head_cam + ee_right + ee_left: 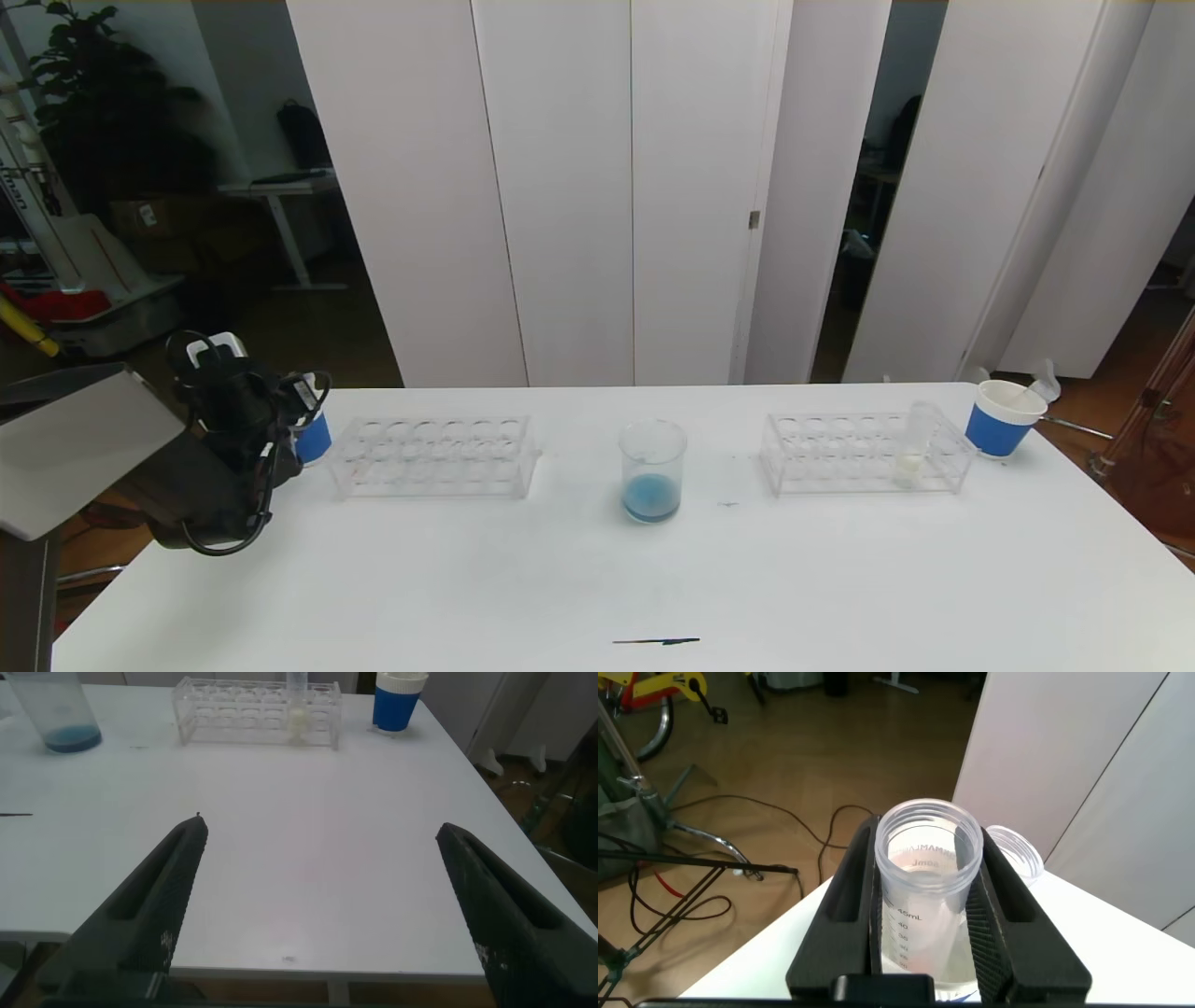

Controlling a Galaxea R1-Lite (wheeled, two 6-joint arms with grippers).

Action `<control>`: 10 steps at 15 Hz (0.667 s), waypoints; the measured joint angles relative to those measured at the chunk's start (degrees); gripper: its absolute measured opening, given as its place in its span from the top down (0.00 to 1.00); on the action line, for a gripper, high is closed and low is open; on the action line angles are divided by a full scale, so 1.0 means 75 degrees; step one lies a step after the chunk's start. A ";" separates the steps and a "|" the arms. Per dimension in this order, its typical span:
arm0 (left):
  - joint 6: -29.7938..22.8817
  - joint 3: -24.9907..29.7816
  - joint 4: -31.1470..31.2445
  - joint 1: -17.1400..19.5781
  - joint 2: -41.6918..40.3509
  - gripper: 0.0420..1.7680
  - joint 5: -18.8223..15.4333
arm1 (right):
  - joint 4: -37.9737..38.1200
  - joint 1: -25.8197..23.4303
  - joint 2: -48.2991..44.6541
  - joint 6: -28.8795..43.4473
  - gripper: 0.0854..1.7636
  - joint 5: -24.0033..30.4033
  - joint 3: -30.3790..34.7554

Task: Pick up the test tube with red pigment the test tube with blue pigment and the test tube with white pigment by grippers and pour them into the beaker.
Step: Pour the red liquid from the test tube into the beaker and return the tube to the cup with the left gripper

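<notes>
Holding a clear graduated tube (926,910) between its closed fingers, my left gripper (245,392) sits out at the far-left corner of the table (597,579), over by the left paper cup (314,437). I can't make out any pigment in that tube, so I judge it spent and this step a disposal into that cup.

The beaker (653,469) stands mid-table between the two racks and already holds blue liquid. The left rack (434,455) looks empty. The test tube with white pigment (913,444) stands upright in the right rack (864,453), near its right end, with a second paper cup (1002,417) just beyond.

Next, I reckon, comes the white tube. My right gripper (327,905) hovers low at the near-right edge, jaws spread wide and empty, well short of the rack. It needs to travel far and straddle the tube above the rack's top.
</notes>
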 joint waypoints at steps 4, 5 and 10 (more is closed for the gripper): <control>0.0005 -0.0070 0.0011 -0.0039 0.0094 0.68 -0.0002 | 0.0000 0.0003 0.0000 -0.0003 0.01 0.0000 0.0000; 0.0002 -0.0088 0.0011 -0.0039 0.0112 0.68 -0.0002 | -0.0003 0.0000 0.0000 0.0000 0.01 0.0000 0.0000; 0.0085 -0.0125 -0.0007 -0.0054 0.0132 0.31 0.0021 | -0.0003 0.0000 0.0000 0.0003 0.01 0.0000 0.0000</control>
